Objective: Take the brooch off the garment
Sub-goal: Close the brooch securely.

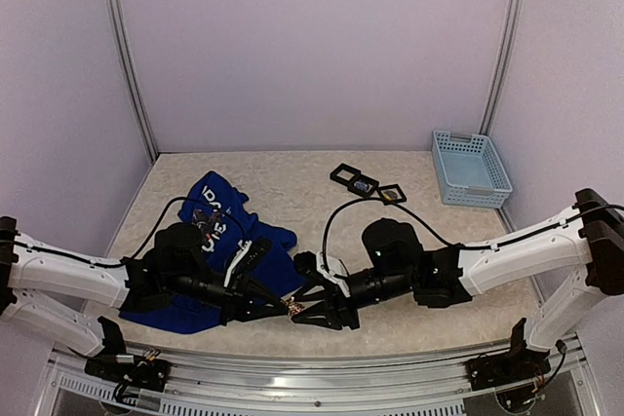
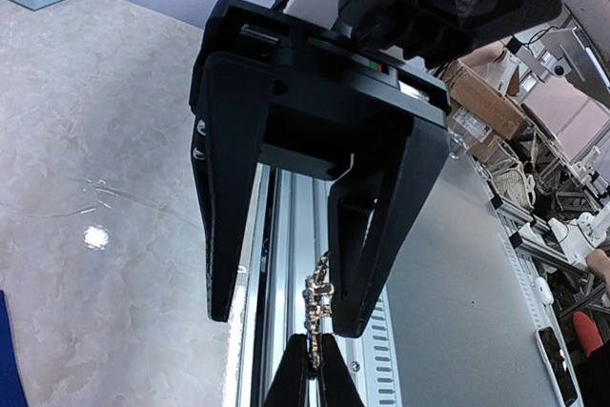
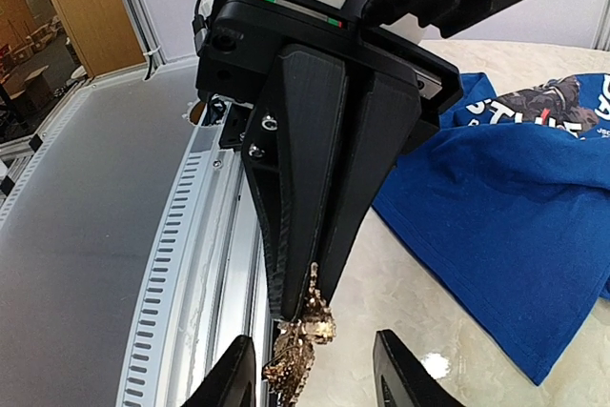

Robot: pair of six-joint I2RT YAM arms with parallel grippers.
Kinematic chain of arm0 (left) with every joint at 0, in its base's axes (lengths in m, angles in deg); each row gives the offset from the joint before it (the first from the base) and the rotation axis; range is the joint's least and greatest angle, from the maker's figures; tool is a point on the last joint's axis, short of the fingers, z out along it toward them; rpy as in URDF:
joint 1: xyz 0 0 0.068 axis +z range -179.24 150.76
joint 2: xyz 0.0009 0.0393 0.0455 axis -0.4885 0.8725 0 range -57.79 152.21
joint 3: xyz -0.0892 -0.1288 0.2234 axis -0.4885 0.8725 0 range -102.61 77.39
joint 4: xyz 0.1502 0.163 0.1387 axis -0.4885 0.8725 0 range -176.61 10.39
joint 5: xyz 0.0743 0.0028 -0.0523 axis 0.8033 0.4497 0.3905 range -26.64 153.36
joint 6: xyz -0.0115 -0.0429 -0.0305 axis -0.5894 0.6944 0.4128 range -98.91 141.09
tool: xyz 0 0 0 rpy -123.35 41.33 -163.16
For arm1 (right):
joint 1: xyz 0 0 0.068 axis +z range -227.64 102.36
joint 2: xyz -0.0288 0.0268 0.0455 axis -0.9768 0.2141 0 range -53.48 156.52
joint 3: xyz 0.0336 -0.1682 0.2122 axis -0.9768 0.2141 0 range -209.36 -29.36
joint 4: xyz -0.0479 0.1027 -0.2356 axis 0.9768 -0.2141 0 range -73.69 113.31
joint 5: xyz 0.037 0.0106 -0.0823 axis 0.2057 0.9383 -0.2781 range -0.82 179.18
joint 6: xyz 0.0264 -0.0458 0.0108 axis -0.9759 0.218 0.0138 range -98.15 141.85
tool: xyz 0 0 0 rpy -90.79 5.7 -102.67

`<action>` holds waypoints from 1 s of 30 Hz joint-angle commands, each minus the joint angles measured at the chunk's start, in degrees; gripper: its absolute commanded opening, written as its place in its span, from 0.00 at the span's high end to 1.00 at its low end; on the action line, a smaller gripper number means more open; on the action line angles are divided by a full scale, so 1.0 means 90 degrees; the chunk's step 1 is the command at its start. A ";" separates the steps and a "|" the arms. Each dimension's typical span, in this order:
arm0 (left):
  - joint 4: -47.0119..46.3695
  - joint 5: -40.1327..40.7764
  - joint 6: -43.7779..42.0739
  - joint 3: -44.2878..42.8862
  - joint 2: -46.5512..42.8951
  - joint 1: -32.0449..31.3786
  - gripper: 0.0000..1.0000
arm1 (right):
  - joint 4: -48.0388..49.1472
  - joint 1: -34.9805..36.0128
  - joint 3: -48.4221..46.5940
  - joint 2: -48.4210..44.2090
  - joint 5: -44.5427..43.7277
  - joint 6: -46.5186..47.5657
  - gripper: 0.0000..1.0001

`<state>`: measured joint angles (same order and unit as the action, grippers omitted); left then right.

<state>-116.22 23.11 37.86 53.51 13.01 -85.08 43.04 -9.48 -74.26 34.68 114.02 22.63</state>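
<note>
The garment [image 1: 219, 241] is a royal-blue T-shirt with white lettering, crumpled on the table's left side, and it also shows in the right wrist view [image 3: 515, 216]. The brooch [image 1: 292, 309] is a small gold, jewelled piece held in the air over the table's near edge, clear of the cloth. My left gripper [image 2: 313, 348] is shut on the brooch [image 2: 319, 297], which sticks out past its tips. My right gripper [image 3: 313, 369] faces it, open. Its two fingers stand on either side of the brooch [image 3: 303, 340], and one finger [image 2: 367, 264] is very close to it.
A light-blue basket [image 1: 471, 168] stands at the back right. Black square frames [image 1: 363, 182] lie at the back centre. An aluminium rail [image 1: 292, 377] runs along the near edge below both grippers. Grey walls close in the table.
</note>
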 commanded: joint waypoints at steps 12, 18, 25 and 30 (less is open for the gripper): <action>-0.1497 -0.0661 0.1271 0.0427 0.0332 0.0988 1.00 | 0.0482 0.0052 0.0645 -0.1124 -0.0692 0.0244 0.27; -0.1543 -0.0394 0.1108 0.0282 0.0763 0.1211 1.00 | 0.0756 -0.0196 0.1190 -0.1428 -0.1594 0.0596 0.25; -0.1135 -0.0265 0.0743 0.0174 0.0752 0.1229 1.00 | 0.1114 -0.0573 0.1394 -0.1348 -0.1284 0.0439 0.24; -0.1538 -0.0557 0.0992 0.0207 0.0963 0.1233 1.00 | 0.1255 -0.0642 0.1406 -0.1319 -0.1233 0.0165 0.24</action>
<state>-127.28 19.94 46.30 56.15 20.36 -74.30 52.20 -14.81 -62.02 22.55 102.61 26.01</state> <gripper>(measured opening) 0.011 0.763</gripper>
